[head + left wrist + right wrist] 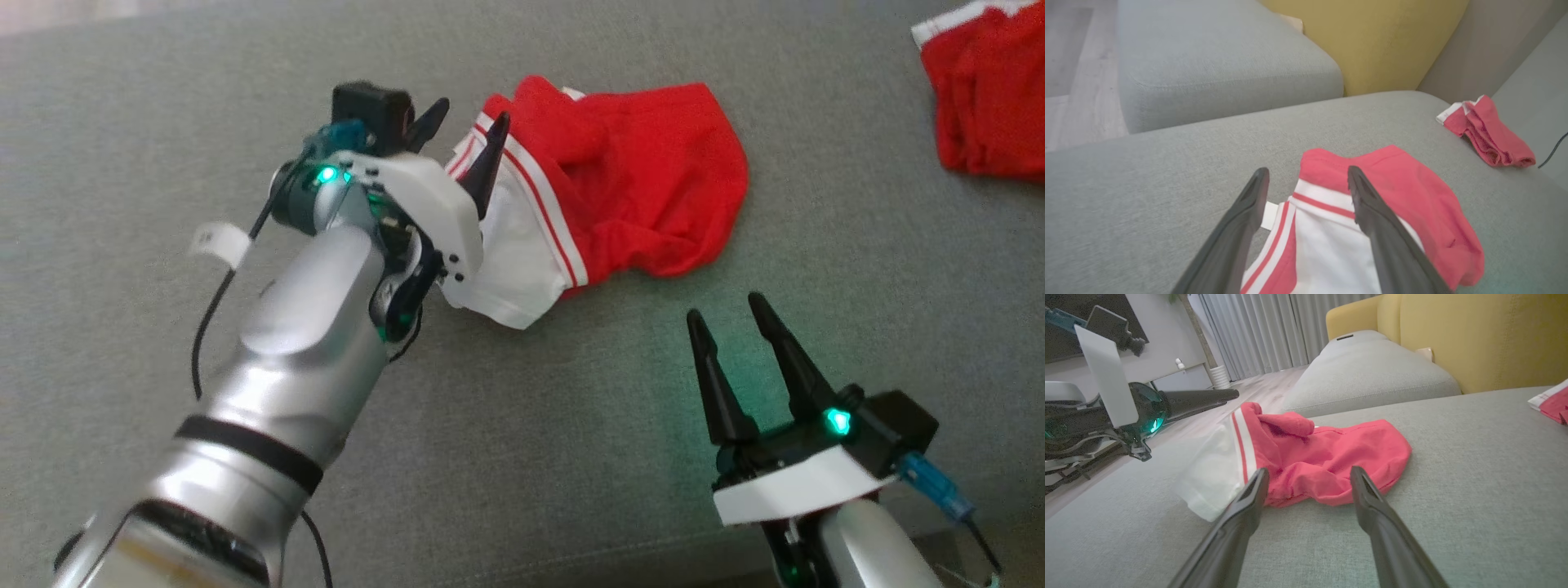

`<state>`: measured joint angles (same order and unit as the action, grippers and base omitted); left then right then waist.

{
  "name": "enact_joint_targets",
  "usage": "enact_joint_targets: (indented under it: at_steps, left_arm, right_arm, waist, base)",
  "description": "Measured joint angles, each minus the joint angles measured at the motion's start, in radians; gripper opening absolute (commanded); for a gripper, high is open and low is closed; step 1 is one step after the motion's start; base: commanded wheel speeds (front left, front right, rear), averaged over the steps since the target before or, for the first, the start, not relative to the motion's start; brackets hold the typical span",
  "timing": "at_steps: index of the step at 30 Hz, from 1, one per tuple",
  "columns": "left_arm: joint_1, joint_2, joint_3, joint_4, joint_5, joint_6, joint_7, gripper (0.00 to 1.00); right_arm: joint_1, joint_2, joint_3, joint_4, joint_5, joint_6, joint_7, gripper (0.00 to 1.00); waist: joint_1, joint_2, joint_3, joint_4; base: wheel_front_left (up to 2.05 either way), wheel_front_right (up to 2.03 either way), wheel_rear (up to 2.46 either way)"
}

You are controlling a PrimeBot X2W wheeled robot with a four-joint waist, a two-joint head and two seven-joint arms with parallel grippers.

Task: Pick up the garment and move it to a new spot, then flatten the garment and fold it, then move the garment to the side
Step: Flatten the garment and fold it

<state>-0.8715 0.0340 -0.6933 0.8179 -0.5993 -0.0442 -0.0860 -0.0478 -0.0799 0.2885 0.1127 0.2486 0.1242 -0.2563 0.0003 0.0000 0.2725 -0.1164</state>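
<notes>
cloth in red and white, the garment [629, 180], lies crumpled on the grey sofa seat [531, 425], a little beyond the middle of the head view. its red body bunches toward the right. its white part, edged by a white band with red stripes, trails toward the near left.

the left claw [473, 110] hangs over that white and striped end, its two dark fingers spread wide and holding nothing. in the left wrist view one finger stands over the bare seat just beside the cloth's edge, the other over the white panel and striped band. from the right wrist view that claw looks raised above the cloth rather than pressed into it, though contact at the tips cannot be told for sure.

the right claw [725, 306] sits at the lower right, fingers likewise spread and empty. it points toward the garment's red hem but stays apart from it, with bare seat between.

a second red garment [988, 98] with a white band lies well apart at the far right corner. beyond the seat stand a yellow backrest [1392, 41] and a neighbouring grey cushion [1220, 69], with wooden floor [1069, 61] and pale curtains [1274, 330] farther off.
</notes>
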Motion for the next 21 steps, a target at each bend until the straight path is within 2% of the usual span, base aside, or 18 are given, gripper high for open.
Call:
enact_joint_targets:
  at_steps: [10, 18, 19, 20, 21]
  left_arm:
    - [-0.12, -0.002, -0.14, 0.146, -0.126, 0.017, 0.096, 1.0]
    - [-0.13, -0.002, -0.234, 0.17, -0.198, -0.001, 0.156, 1.0]
    - [-0.134, -0.002, -0.241, 0.171, -0.204, -0.001, 0.155, 0.86]
    - [-0.138, -0.002, -0.249, 0.171, -0.208, -0.001, 0.153, 0.47]
    - [-0.138, -0.002, -0.249, 0.171, -0.208, -0.001, 0.153, 0.35]
  right_arm:
    - [-0.026, -0.003, 0.019, -0.002, 0.004, 0.0, 0.0, 1.0]
    - [-0.026, -0.003, 0.017, -0.002, 0.004, 0.0, 0.0, 1.0]
    - [-0.026, -0.003, 0.016, -0.002, 0.004, 0.0, 0.0, 1.0]
    - [-0.026, -0.003, 0.016, -0.002, 0.004, 0.0, 0.0, 1.0]
    - [-0.026, -0.003, 0.016, -0.002, 0.004, 0.0, 0.0, 1.0]
  waist:
    - [-0.0001, 0.0, 0.062, -0.044]
    - [-0.0002, 0.0, 0.063, -0.037]
    - [-0.0002, 0.0, 0.063, -0.036]
    - [-0.0002, 0.0, 0.064, -0.034]
    - [-0.0002, 0.0, 0.064, -0.034]
  base:
    - [0.0, 0.0, 0.0]
    - [0.0, 0.0, 0.0]
    - [0.0, 0.0, 0.0]
    - [0.0, 0.0, 0.0]
    - [0.0, 0.0, 0.0]
